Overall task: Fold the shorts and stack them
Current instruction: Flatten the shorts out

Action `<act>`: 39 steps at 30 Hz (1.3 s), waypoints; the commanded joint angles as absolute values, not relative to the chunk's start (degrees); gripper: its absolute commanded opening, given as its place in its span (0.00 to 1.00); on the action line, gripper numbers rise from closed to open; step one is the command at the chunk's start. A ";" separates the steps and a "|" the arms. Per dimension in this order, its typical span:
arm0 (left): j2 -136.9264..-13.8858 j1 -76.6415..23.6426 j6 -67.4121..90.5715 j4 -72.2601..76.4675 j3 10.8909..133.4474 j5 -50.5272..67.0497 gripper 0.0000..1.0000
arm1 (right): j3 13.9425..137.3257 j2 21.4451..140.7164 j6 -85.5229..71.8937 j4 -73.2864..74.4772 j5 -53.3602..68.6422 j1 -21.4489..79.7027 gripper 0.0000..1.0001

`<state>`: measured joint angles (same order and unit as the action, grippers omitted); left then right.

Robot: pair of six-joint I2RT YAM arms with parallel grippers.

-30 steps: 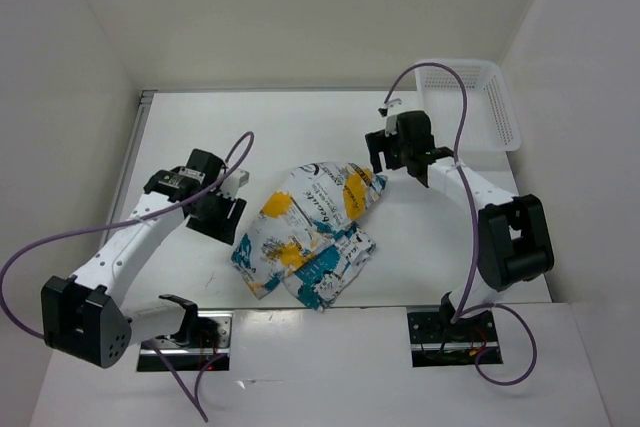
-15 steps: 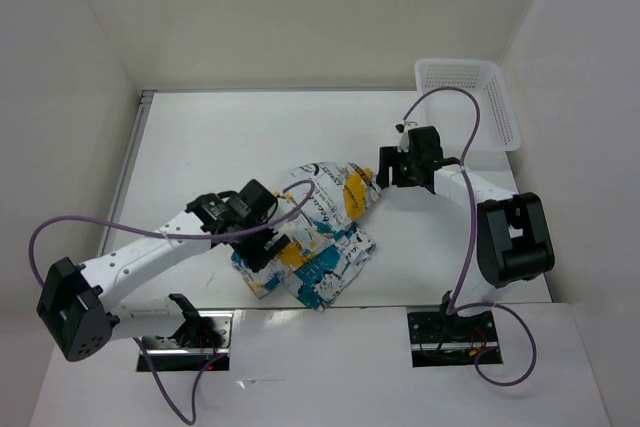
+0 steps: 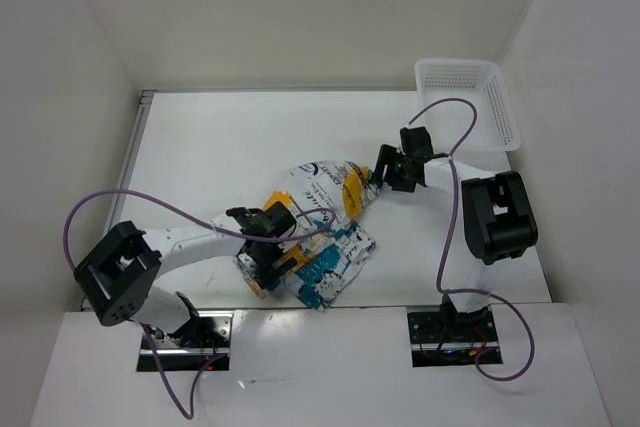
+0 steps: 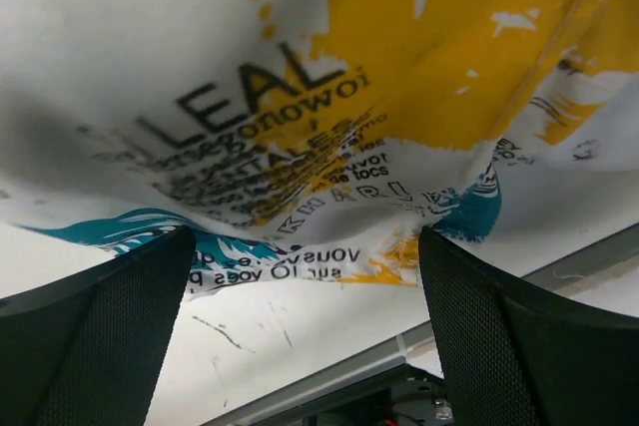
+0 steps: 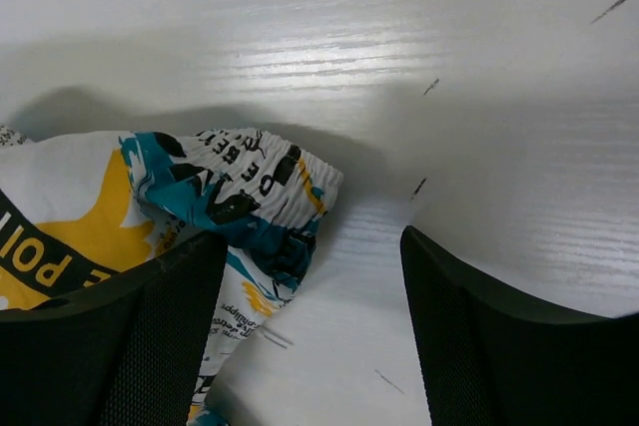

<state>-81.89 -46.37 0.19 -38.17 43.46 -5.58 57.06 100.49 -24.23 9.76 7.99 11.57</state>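
The white surface (image 3: 210,137) was scuffed and faintly glossy, with plain white walls around it. Nearest, the left gripper (image 3: 263,250) sat low over the near-left edge of the shorts (image 3: 335,247), its jaws spread wide, printed cloth sagging between them and nothing pinched. The shorts lay crumpled mid-surface: thin, limp fabric in teal, yellow and black lettering. Beyond, the right gripper (image 3: 384,175) hovered at the far-right corner, jaws likewise apart, straddling the ribbed elastic waistband. For a clean fold, each should probably pinch a single edge layer, then both lift together. Farthest stood the stiff mesh basket (image 3: 455,65).
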 commanded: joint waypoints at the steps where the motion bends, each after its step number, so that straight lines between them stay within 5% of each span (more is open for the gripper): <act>1: -82.62 -46.41 0.00 -36.72 44.47 -2.39 0.99 | 59.50 102.74 -27.24 7.91 6.24 11.16 0.75; 16: -73.83 -52.90 0.00 -45.26 49.49 1.85 0.98 | 59.25 102.66 -27.69 9.05 4.83 11.69 0.72; 26: -86.04 -53.44 0.00 -34.74 43.33 0.63 0.91 | 58.45 101.95 -24.00 8.53 0.18 11.69 0.72; 29: -86.04 -53.44 0.00 -32.97 43.33 -1.05 0.83 | 58.97 101.95 -24.52 8.53 0.18 11.69 0.72; 32: -86.66 -53.44 0.00 -32.44 42.71 -1.93 0.61 | 58.97 102.48 -24.52 7.91 0.18 11.69 0.71; 37: -88.59 -53.44 0.00 -32.95 43.24 -1.93 0.43 | 58.97 103.62 -24.52 6.77 0.70 11.69 0.58; 39: -88.59 -53.44 0.00 -32.96 43.77 -1.41 0.22 | 58.97 103.62 -24.52 6.77 0.70 11.69 0.40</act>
<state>-85.73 -53.36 0.27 -36.97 44.73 -0.71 59.11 102.91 -24.64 8.16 2.35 11.64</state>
